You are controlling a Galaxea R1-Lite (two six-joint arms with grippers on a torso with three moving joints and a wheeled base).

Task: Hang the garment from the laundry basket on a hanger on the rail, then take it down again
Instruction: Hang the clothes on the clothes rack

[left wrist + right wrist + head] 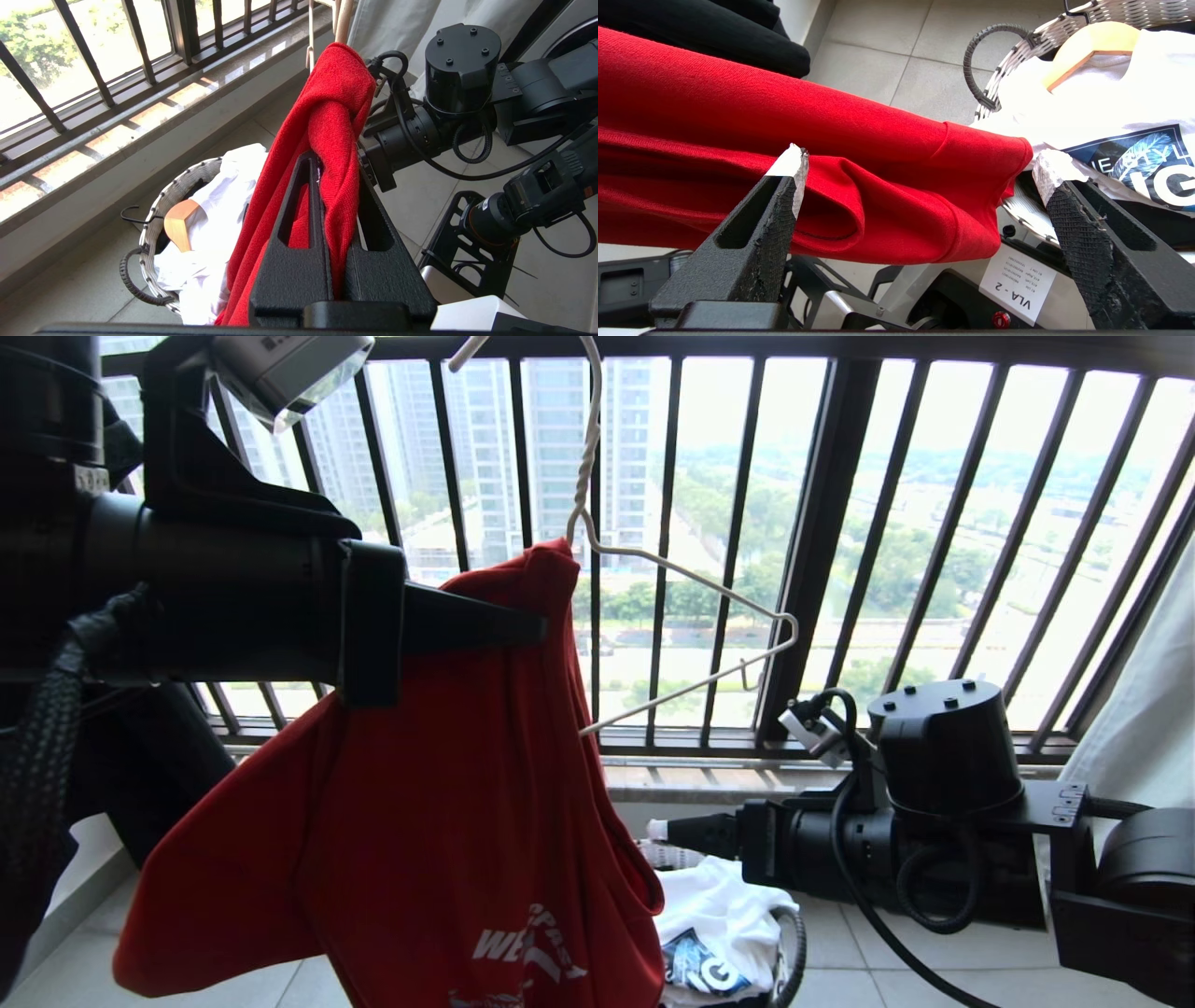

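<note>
My left gripper (pixel 334 163) is clamped on the red T-shirt (pixel 420 821), fingers pinched tight on a bunched fold of fabric near the top of the cloth. The shirt hangs from that pinch & drapes down in front of me, w/ the white "WEST" lettering low on the cloth, facing my head cam. Its top bunch sits right at the neck of the white wire hanger (pixel 686 644); one hanger shoulder & the bottom wire stick out bare to the right, against the dark barred window railing (pixel 822 523). Hanger's hook runs up out of frame, so can't tell what it hangs on.

My right gripper (pixel 920 179) is spread wide, nothing in it. A hanging edge of the shirt lies just beyond its tips, betw. them in the wrist view; can't tell if touching.

Laundry basket (pixel 154 219) sits on the tiled floor (pixel 887 56) below, by the window sill. In it: a white printed T-shirt (pixel 1125 116) & a light-wood hanger (pixel 180 224).
</note>
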